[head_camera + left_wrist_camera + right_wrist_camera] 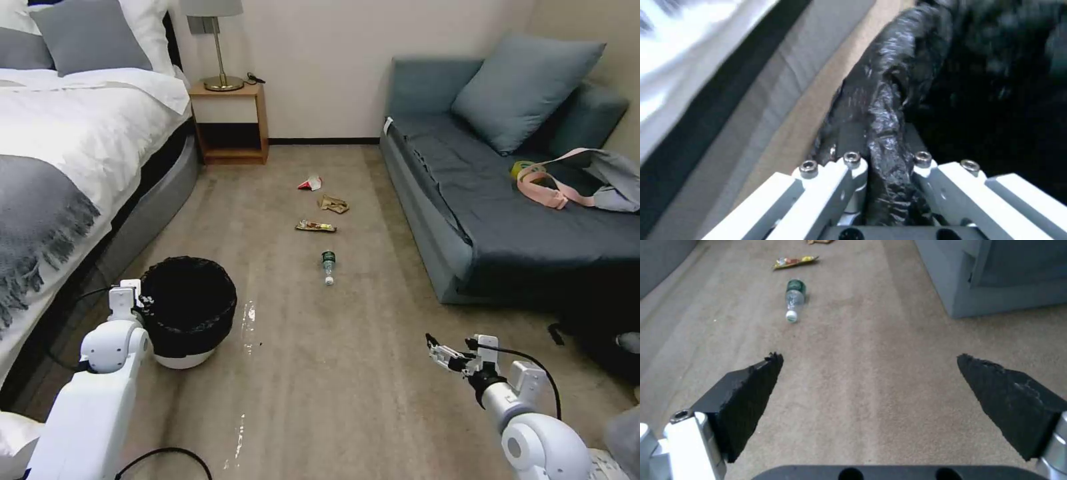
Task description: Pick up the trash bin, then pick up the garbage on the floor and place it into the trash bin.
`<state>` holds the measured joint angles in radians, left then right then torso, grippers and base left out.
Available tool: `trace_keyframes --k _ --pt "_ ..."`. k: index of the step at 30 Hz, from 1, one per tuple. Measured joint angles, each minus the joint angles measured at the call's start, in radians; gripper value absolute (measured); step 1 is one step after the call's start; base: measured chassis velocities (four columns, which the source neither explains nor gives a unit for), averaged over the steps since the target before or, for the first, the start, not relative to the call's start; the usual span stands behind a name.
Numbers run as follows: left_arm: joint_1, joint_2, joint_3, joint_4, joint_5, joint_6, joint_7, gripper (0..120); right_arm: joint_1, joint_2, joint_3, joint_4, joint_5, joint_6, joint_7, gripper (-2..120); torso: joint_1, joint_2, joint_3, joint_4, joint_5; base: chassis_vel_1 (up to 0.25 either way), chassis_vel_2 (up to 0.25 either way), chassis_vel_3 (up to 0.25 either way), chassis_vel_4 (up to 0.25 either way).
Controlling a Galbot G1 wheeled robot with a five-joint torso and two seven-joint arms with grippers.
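The trash bin (pixel 190 313), white with a crinkled black bag, is on the left beside the bed. My left gripper (pixel 138 298) is at its left rim. In the left wrist view the left gripper (pixel 878 141) is shut on the bag-wrapped rim (pixel 882 100). The garbage lies in a line on the carpet ahead: a clear bottle (pixel 327 265), a gold-brown snack wrapper (pixel 316 227), tan paper (pixel 333 204) and a red-and-white wrapper (pixel 310 183). My right gripper (pixel 437 350) hovers open and empty at the lower right. Beyond its fingertips (pixel 753 393) lie the bottle (pixel 794 300) and snack wrapper (pixel 795 262).
A bed (pixel 73 153) runs along the left, with a nightstand (pixel 230 123) and lamp at the back. A blue-grey sofa (pixel 507 200) with a cushion and a pink-strapped bag fills the right. A black cable (pixel 163 457) loops near my base.
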<state>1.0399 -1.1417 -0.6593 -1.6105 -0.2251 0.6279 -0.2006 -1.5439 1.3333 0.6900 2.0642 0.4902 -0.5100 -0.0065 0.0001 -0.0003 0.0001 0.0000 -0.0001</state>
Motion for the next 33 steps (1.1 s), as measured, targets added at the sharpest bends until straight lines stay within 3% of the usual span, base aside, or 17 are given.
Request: trace_keyframes --k 6,21,33 --pt "0.053 0.001 -0.024 -0.128 0.016 0.003 -0.001 4 -0.012 0.004 -0.008 0.020 -0.003 0.011 -0.026 100 0.000 0.000 0.000 -0.0001 0.0002 0.000 0.000 0.000 0.000" --pt "0.130 0.004 -0.084 -0.224 0.016 -0.002 -0.002 4 -0.021 0.006 -0.023 0.031 -0.008 0.047 -0.063 100 0.000 0.000 0.000 0.0000 0.0001 0.000 0.000 0.000 0.000" --pt "0.149 -0.007 -0.086 -0.246 0.015 -0.012 0.001 4 -0.026 0.007 -0.024 0.033 -0.010 0.059 -0.069 100 0.000 0.000 0.000 0.0000 0.0002 0.000 0.000 0.000 0.000"
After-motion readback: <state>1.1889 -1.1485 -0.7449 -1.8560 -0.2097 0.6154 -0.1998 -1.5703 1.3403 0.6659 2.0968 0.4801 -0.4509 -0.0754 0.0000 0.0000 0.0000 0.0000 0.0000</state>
